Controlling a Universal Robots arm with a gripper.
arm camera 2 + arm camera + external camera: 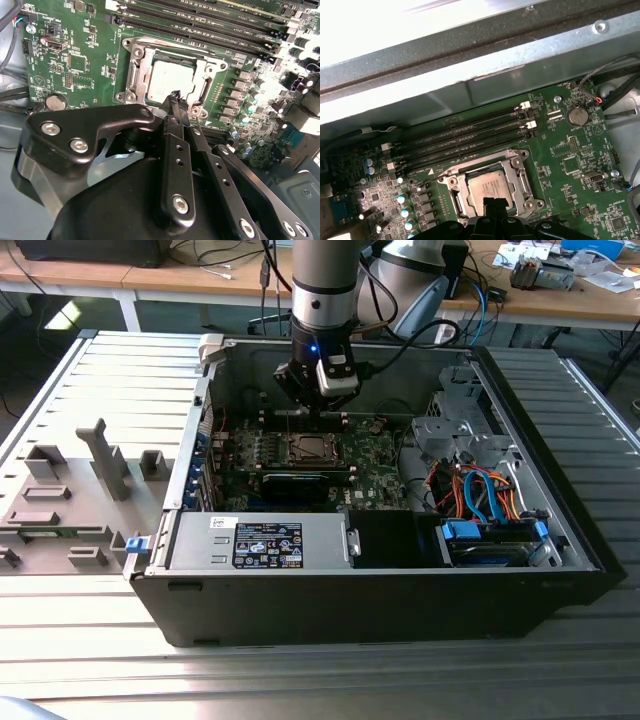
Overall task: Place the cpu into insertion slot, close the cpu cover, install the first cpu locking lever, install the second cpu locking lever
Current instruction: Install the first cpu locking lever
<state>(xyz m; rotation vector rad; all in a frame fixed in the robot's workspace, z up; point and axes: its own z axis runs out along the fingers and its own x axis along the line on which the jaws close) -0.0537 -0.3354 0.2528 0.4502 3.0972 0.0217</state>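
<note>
- Gripper (176, 100): in both wrist views the black fingers are pressed together into a single narrow tip with nothing pinched between them; tip sits at the edge of the socket frame on the side nearest the arm.
- In the first wrist view the same gripper (491, 204) tip overlaps the near edge of the cpu.
- The cpu (170, 81): silvery-grey square lying flat inside the insertion slot (137, 75), seated level as far as can be seen; also visible in the first wrist view (490, 187).
- The cpu cover (207, 67): grey metal plate lying down over the socket, the chip's top showing through its square window; in the first wrist view the frame (512, 162) rings the chip on all visible sides.
- Locking levers: cannot tell their position from these views.
- Beyond the socket, a row of long narrow memory slots (465, 137) runs parallel to the frame, just beside it.
- Coin cell (577, 116) on the green motherboard (580, 170), well apart from the socket.
- Exterior view: arm's gripper (318, 405) hangs above the socket inside the open computer case (400, 585), which lies on its side on a ribbed metal table (90, 640).
- Grey fixture blocks (105, 460) stand on the table at the exterior view's left, outside the case.
</note>
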